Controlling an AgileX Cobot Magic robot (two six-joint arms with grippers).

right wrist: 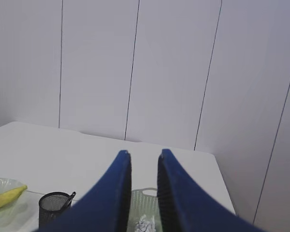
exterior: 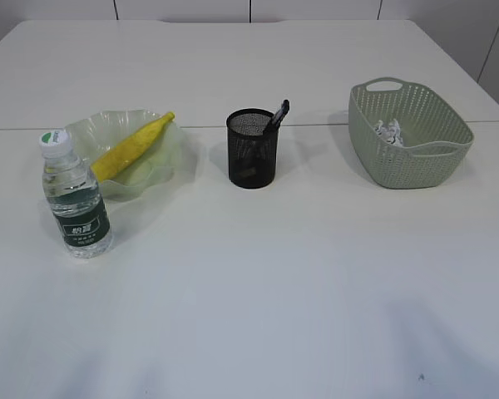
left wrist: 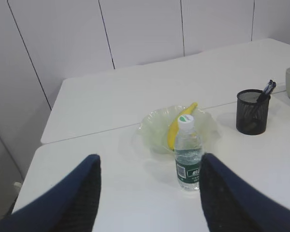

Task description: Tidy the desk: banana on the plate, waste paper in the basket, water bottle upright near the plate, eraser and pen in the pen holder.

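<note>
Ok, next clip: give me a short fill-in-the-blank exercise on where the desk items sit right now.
1. The banana lies on the ____.
2. The water bottle stands ____ beside the plate, white cap on top.
3. The crumpled paper lies inside the ____.
4. A dark pen leans out of the black mesh ____.

Missing words: plate; upright; basket; pen holder
</note>
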